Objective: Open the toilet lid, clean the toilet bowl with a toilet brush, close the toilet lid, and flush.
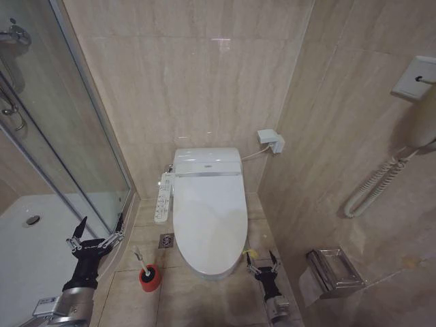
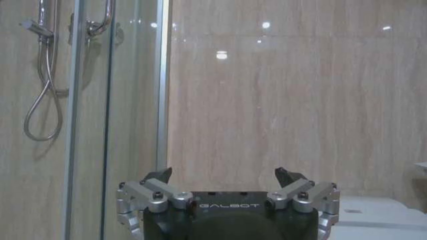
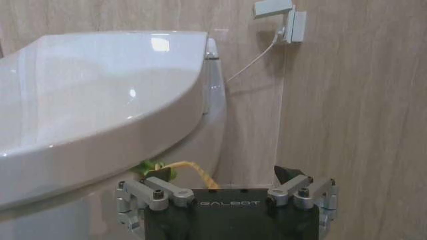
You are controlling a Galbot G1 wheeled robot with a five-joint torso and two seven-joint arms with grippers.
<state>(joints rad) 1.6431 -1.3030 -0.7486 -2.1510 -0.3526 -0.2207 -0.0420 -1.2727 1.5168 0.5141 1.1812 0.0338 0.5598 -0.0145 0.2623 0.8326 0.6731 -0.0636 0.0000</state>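
Toilet lid: the toilet lid (image 1: 209, 211) lies down flat over the toilet, its glossy white top facing up; in the right wrist view its rounded edge (image 3: 100, 95) overhangs the base.
Toilet bowl: covered by the lid; its white outer wall (image 1: 204, 271) shows under the lid's front rim.
Toilet brush: the toilet brush (image 1: 142, 261) stands tilted in a small red holder cup (image 1: 149, 278) on the floor, just to the robot's left of the toilet's front, its white handle leaning away from the toilet.
Left claw: the left claw (image 1: 95, 228) hangs low on the robot's left, near the glass shower door (image 1: 65, 129) and above the edge of the shower tray (image 1: 27, 252); its fingers are spread wide with nothing between them. In the left wrist view it (image 2: 223, 176) faces the beige wall beside the shower glass.
Right claw: the right claw (image 1: 263, 258) sits low by the toilet's right front, close to the lid's edge but not touching it; its fingers are spread and hold nothing. In the right wrist view it (image 3: 220, 172) points along the toilet's side toward the wall.
Control panel: a long white remote panel (image 1: 163, 197) sticks out at the toilet's left side.
Wall fittings: a white socket box (image 1: 271, 139) with a cable behind the toilet; a metal paper holder (image 1: 334, 269) on the right wall.
Floor: beige tiles with a small drain (image 1: 167, 240) beside the toilet.
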